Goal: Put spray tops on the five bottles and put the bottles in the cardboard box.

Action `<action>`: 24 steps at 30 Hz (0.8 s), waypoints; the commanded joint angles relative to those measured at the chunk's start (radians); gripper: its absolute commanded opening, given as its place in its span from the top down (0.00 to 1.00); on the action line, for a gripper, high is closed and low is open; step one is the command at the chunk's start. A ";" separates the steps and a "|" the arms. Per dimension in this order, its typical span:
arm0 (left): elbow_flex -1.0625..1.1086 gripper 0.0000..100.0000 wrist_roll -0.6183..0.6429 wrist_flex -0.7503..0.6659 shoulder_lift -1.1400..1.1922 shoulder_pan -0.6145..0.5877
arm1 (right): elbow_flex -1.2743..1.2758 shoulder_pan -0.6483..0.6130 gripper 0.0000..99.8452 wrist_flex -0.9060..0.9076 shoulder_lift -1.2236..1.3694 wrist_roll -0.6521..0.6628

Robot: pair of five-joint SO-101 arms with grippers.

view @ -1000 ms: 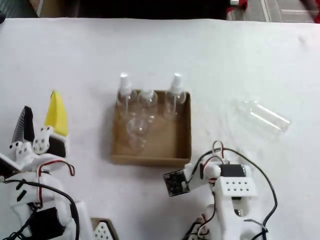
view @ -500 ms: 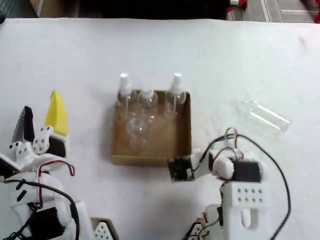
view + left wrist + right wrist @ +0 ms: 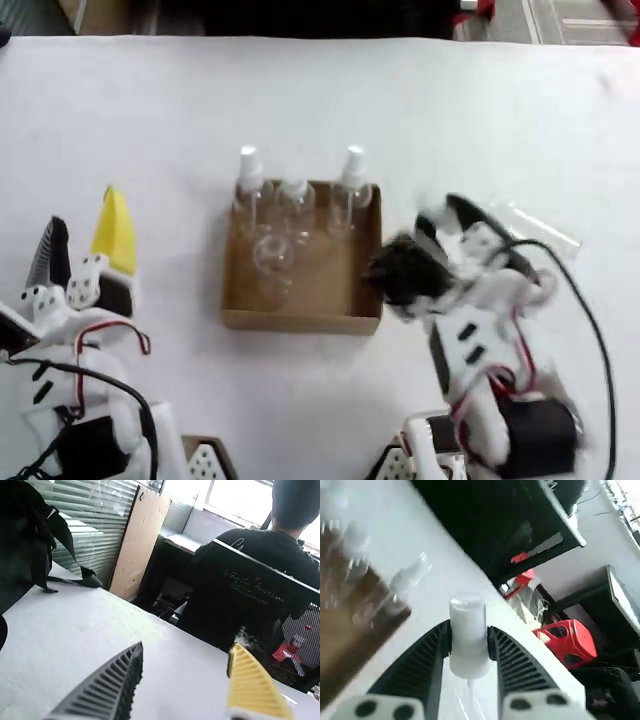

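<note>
Spray top (image 3: 467,611), white, sits upright, clamped btwn the two black fingers (image 3: 425,667) of the R hand (image 3: 468,630), up off the desk (image 3: 150,110). In the high view the R arm (image 3: 470,330) is a blur just beside the right wall of the cardboard box (image 3: 300,320); can't pick out the hand itself there.

Box is mid-desk. Three bottles (image 3: 295,205) stand along its far wall. The outer two carry white tops (image 3: 248,160); can't tell re the middle one. A fourth bottle (image 3: 272,262) lies inside the box, nearer its left wall. The fifth bottle (image 3: 545,240), clear, lies on its side on the desk to the right of the box, partly behind the R arm.

L hand (image 3: 85,215) is at the near left of the desk, well apart from the box. Its yellow finger (image 3: 115,225) and dark finger (image 3: 48,250) are spread wide w/ nothing btwn them.
</note>
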 commanded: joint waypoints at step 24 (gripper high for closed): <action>-0.431 0.63 -0.313 0.485 -0.007 0.559 | -0.988 -0.634 0.98 0.162 0.768 -0.677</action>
